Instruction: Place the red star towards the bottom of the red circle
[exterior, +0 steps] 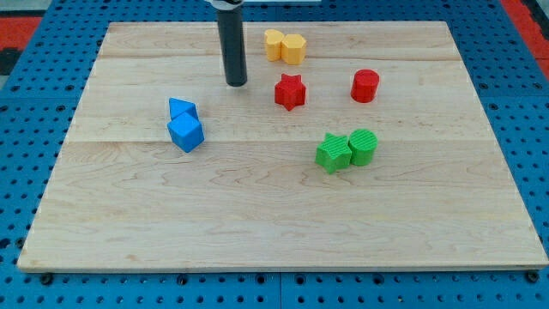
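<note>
The pale, grained wooden board (283, 223) lies on a blue pegboard (34, 103), and my tip (236, 83), a plain dark rod with no fingers, stands left of the red star (290, 91). That small ridged star sits apart, left of the red circle (364, 86), a short cylinder.

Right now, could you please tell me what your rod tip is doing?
My tip: no gripper, holding nothing, touching no block, moving just over the wooden board at the view's left of the red star block.
</note>
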`<state>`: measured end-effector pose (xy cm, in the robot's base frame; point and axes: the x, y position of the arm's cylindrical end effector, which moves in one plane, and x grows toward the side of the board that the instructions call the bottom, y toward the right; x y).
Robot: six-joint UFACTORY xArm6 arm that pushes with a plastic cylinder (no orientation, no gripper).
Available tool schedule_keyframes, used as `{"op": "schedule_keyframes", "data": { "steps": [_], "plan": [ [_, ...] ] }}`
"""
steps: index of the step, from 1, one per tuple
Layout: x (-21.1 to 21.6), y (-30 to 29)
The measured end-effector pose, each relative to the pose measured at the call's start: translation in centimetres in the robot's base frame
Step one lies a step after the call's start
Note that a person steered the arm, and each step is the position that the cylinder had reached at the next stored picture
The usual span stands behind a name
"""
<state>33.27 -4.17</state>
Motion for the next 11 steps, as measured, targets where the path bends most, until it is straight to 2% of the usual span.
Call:
{"op": "schedule_keyframes", "data": {
  "steps": [1, 2, 3, 4, 5, 6, 7, 8, 9, 10, 11],
  "plan": [
    [-1.9, 8.7],
    [-1.8, 10.9],
    [1.7, 4.0],
    [3.9, 4.9],
    [4.4, 4.7],
    [7.8, 1.0],
    [8.9, 3.8],
    [5.1, 12.0],
    [4.0, 15.2],
    [8.5, 11.6],
    [8.9, 9.1]
  ]
}}
